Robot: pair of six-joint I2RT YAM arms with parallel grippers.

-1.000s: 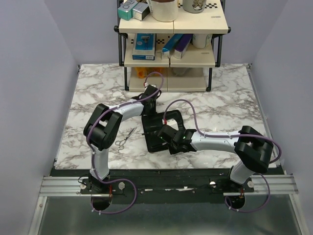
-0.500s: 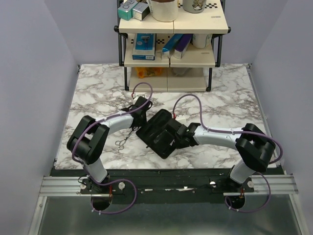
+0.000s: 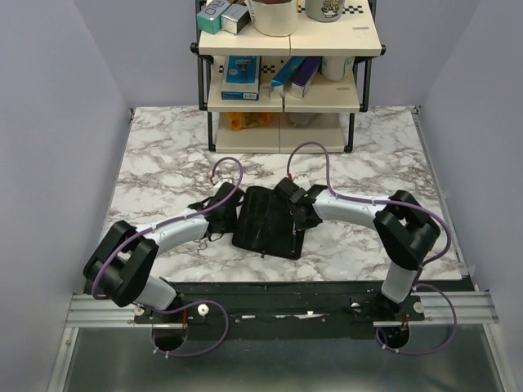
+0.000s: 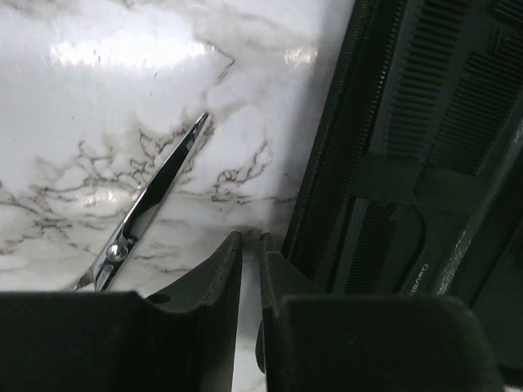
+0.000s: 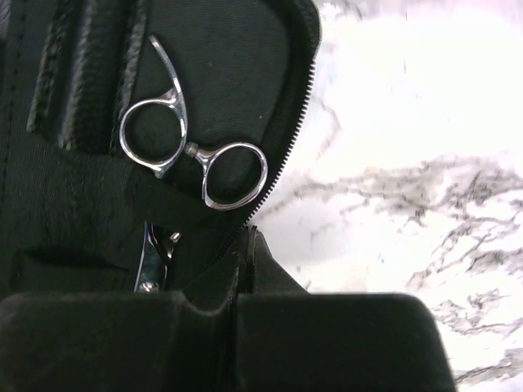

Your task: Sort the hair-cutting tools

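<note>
**Left wrist view: loose scissors (image 4: 155, 200) on marble beside the open pouch (image 4: 384, 212)**

You have the left gripper (image 4: 251, 238) low over the glossy, grey-veined marble table (image 4: 98, 98). Its blunt black fingers are a thin slit apart with nothing between them, tips just beside the pouch's ribbed zipper edge. The slim silver blades of the loose scissors lie flat on the stone, apart from the pouch. Inside the matte fabric pouch a fine-toothed black comb (image 4: 437, 102) sits under a strap. Your right gripper (image 5: 248, 238) is pinched fully together at the opposite zipper rim; whether it catches the rim you cannot tell. Close by, a second pair of scissors (image 5: 167, 163) shows two polished oval loops, tucked under a band.
</note>
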